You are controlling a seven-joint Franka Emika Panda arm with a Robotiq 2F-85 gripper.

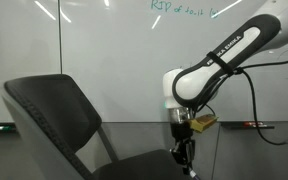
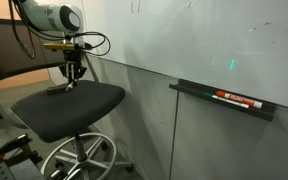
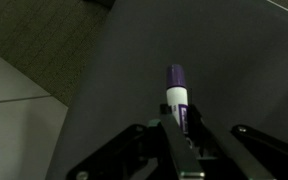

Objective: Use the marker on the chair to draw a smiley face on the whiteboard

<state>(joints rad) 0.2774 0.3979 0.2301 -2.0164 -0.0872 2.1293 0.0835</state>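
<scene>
The marker (image 3: 176, 95) is above the chair (image 2: 54, 110) seat, held in the claw (image 1: 185, 152). Keep the grip, then lift straight before turning toward the whiteboard (image 2: 184, 40)

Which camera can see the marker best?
The wrist view. The marker sits in the middle there, purple cap and white body, held between the fingers of the end effector. Both exterior views show the end effector down at the chair; the marker is tiny but can be made out.
</scene>
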